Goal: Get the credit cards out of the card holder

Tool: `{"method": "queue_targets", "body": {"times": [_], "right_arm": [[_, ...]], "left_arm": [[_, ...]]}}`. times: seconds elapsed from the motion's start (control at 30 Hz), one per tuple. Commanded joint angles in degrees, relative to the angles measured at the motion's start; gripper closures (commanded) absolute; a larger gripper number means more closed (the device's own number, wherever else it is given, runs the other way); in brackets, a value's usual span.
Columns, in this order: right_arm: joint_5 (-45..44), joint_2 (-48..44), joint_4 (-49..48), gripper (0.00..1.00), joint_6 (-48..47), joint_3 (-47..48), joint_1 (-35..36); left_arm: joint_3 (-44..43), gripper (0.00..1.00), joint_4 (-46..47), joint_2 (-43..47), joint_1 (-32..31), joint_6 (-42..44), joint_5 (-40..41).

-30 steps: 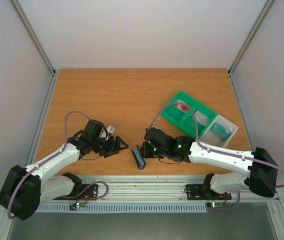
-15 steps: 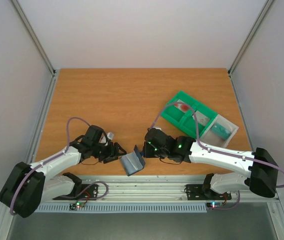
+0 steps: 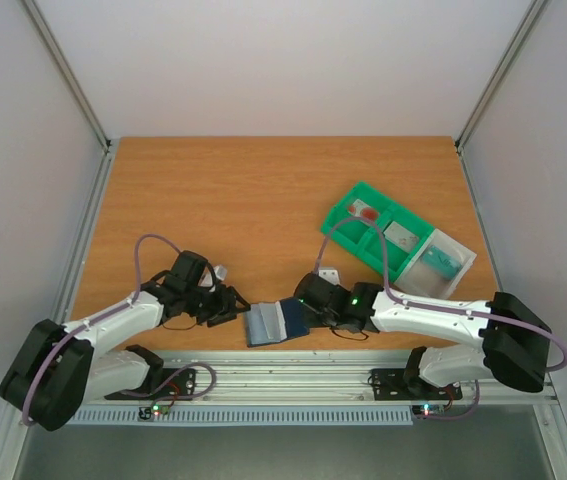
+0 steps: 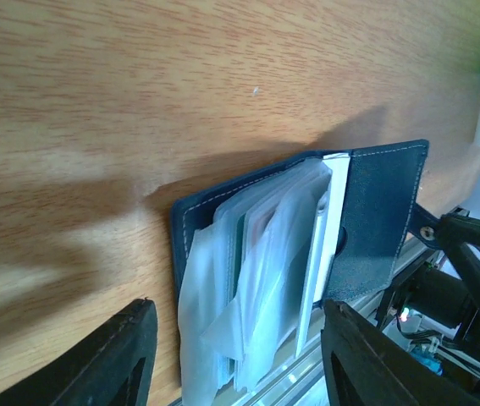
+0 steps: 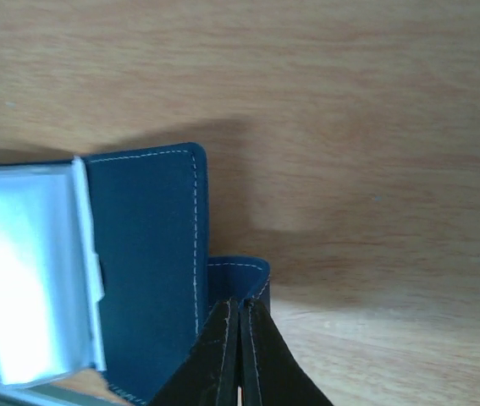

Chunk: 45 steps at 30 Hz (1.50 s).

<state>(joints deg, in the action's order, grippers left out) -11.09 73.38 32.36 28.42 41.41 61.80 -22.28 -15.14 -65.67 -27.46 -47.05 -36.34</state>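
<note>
The right hand is closed, its fingers pinched together on the small closure tab at the edge of the card holder, keeping that side low on the bench. A second ago this hand held the holder shut and standing on edge between the two arms. Since then it has swung down and to the right and the holder has fallen open, so both slate-blue panels now lie flat, inner side up, just in front of the arm bases. The left hand has meanwhile come down lower. Its fingers have narrowed but stand apart, gripping nothing, and they straddle the fan of clear plastic sleeves risen from the left panel. The credit cards are inside those sleeves, where a whitish edge, a teal one and a hint of red show through the plastic. I judge that the opening step is done and the pulling step is about to start, with the left hand placed to close on a card edge while the right stops the holder sliding. The loose, slippery sleeves could be caught instead of a card. Well apart to the right, the green tray already holds a few cards.
</note>
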Motion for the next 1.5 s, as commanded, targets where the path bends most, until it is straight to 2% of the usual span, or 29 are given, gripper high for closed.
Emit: {"method": "queue_targets", "body": {"times": [0.0, 0.5, 0.67, 0.83, 0.93, 1.17, 1.47], "right_arm": [[-2.77, 1.82, -1.48, 0.99, 1.67, -2.17, -0.48], [-3.15, 3.28, -3.03, 0.99, 2.24, -3.44, -0.47], [-2.40, 3.49, -3.05, 0.99, 2.23, -3.20, -0.48], [-3.15, 1.39, 1.89, 0.85, 2.02, -0.35, -0.53], [-2.74, -0.56, 5.16, 0.75, 0.06, 2.73, -0.47], [0.40, -2.16, 9.72, 0.62, -3.35, 9.85, -0.37], [9.97, 4.72, 1.28, 0.54, -3.59, 13.71, 1.11]], "left_arm": [[1.33, 0.47, 1.83, -0.84, -0.31, 0.48, 0.67], [1.34, 0.59, 11.37, -9.48, -0.31, -1.31, 0.63], [1.94, 0.76, 19.79, -13.01, -0.35, -4.58, -3.28], [1.39, 0.95, 23.35, -13.22, -0.35, -7.74, -7.04], [1.57, 0.99, 24.49, -12.40, -0.40, -9.19, -7.72], [2.42, 1.00, 25.26, -10.18, -0.40, -11.13, -8.20], [3.30, 1.00, 27.07, -9.97, -0.49, -13.07, -8.86]]}}
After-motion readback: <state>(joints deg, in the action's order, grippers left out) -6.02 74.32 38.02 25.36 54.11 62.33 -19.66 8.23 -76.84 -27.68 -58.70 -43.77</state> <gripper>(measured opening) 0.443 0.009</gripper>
